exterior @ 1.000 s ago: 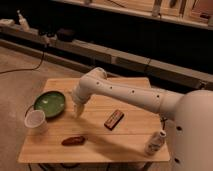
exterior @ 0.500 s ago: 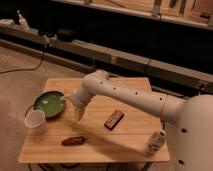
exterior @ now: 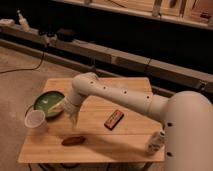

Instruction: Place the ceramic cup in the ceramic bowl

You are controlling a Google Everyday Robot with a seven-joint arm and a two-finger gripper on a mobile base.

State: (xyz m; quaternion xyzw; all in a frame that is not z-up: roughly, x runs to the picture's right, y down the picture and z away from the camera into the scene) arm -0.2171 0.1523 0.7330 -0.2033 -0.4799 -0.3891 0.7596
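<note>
Beside the glossy green ceramic bowl (exterior: 46, 103), the gripper (exterior: 73, 118) hangs, fingers apart — the round, pale ceramic cup (exterior: 36, 121) near.

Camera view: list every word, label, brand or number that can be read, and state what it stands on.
No text can be read.
The dark packet on the table: print, if any, too blurred to read.
The white bottle: no legible label.
The ceramic cup, ceramic bowl and gripper just right of the bowl: no markings visible.

Robotics lab: end effector (exterior: 72, 118) above wooden table (exterior: 127, 141), cabled shelving (exterior: 125, 60) behind.
</note>
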